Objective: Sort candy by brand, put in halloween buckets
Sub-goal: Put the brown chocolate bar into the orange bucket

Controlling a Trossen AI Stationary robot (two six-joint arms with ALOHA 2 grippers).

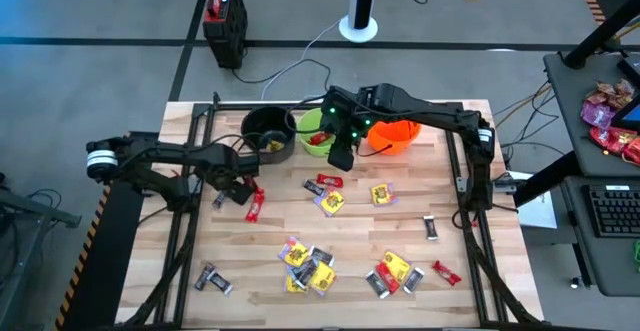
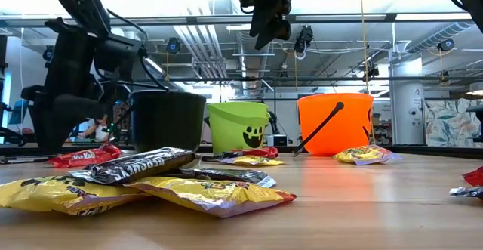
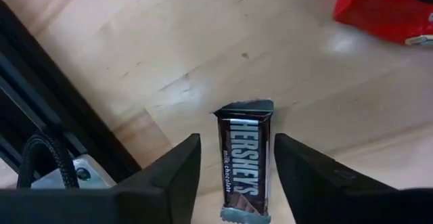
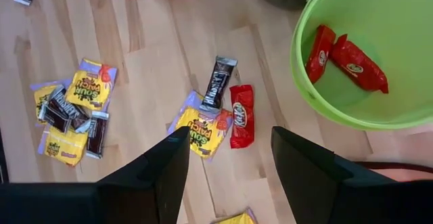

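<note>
hershey's bar [image 3: 245, 162] lies on the table between left gripper's [image 3: 237, 183] open, empty jaws.

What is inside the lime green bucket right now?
Two red wrapped bars lie on the floor of the lime green bucket, seen from the right wrist. The part of the bucket beyond the picture's edge cannot be seen.

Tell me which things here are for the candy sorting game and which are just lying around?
For the game:
- black bucket
- green bucket, two red bars inside
- orange bucket
- Hershey's bar between the left gripper jaws
- yellow packets, red bar

Just lying around:
- black box on the floor
- keyboard
</note>
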